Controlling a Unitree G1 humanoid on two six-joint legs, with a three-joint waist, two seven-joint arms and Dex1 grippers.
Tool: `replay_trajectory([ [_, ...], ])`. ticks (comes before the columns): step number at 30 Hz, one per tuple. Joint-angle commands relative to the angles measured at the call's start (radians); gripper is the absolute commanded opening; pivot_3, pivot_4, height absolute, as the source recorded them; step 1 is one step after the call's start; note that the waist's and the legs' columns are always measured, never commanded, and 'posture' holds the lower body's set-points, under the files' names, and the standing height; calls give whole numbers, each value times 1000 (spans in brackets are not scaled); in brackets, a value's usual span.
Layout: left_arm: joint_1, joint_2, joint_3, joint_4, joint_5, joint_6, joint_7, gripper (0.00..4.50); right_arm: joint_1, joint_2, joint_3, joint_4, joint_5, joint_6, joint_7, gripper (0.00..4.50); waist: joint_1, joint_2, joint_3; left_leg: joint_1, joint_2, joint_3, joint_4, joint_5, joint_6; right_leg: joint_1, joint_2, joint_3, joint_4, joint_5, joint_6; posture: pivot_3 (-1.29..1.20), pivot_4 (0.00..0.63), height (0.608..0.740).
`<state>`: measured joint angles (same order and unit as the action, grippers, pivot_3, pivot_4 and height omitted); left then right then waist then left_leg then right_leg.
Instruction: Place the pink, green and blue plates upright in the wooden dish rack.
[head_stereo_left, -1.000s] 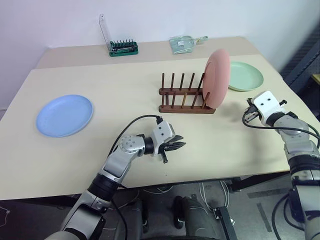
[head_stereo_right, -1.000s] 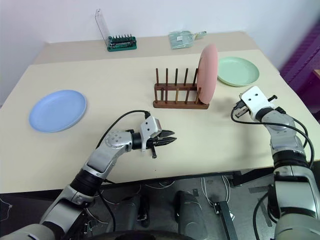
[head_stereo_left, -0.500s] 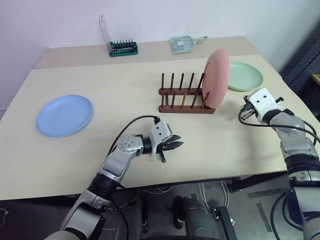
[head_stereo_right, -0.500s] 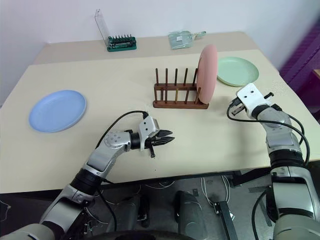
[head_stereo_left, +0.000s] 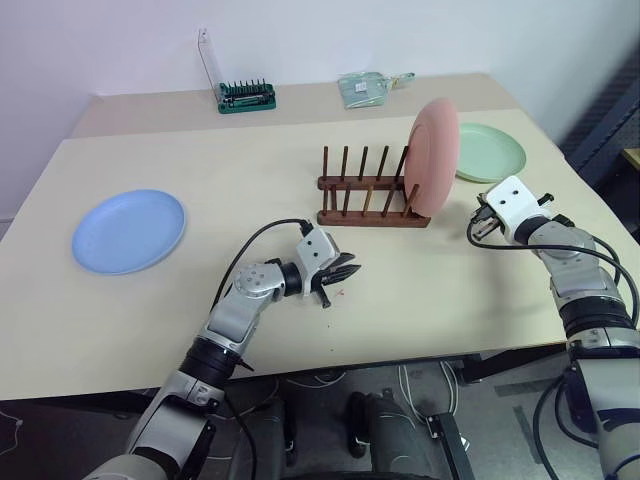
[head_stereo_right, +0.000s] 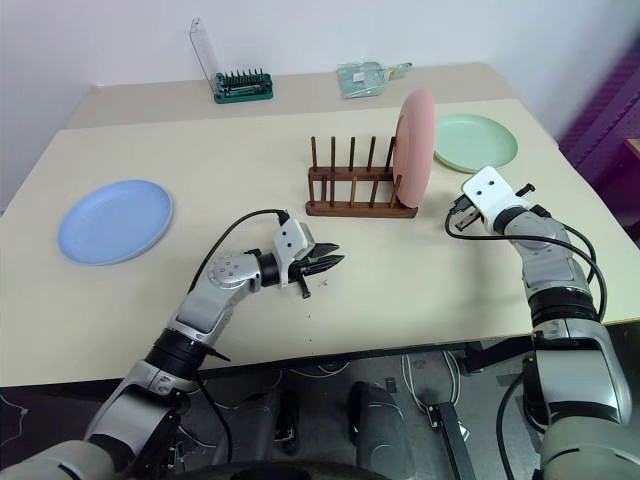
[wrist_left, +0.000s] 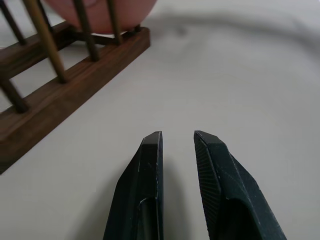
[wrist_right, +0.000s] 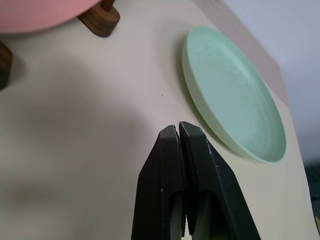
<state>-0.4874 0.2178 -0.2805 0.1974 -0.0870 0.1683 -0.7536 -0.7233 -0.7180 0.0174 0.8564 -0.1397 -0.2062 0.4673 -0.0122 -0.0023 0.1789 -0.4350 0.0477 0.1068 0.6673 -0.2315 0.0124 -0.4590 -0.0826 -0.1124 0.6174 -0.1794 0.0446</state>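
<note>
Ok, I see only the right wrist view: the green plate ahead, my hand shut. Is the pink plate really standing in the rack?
Observer: Yes. The pink plate stands upright at the right end of the rack.
Operator: And the blue plate?
Observer: The blue plate lies flat, far to the left of the rack.
Operator: Where is the left hand?
Observer: The left hand is in front of the rack, slightly open, holding nothing.
</note>
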Motion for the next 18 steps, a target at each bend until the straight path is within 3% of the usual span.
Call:
replay_trajectory([
  [1, -9, 15, 41, -28, 2, -13, 31, 962, -65, 9, 3, 47, -14, -40, -19, 39, 0, 0, 0, 0, 0, 0, 0, 0, 0, 0, 0, 0, 0, 0, 0, 0, 150, 730],
  [18, 48, 49, 60, -99, 6, 10, 89, 962, -187, 28, 38, 243, -62, -111, -55, 39, 0, 0, 0, 0, 0, 1, 0, 0, 0, 0, 0, 0, 0, 0, 0, 0, 150, 730],
])
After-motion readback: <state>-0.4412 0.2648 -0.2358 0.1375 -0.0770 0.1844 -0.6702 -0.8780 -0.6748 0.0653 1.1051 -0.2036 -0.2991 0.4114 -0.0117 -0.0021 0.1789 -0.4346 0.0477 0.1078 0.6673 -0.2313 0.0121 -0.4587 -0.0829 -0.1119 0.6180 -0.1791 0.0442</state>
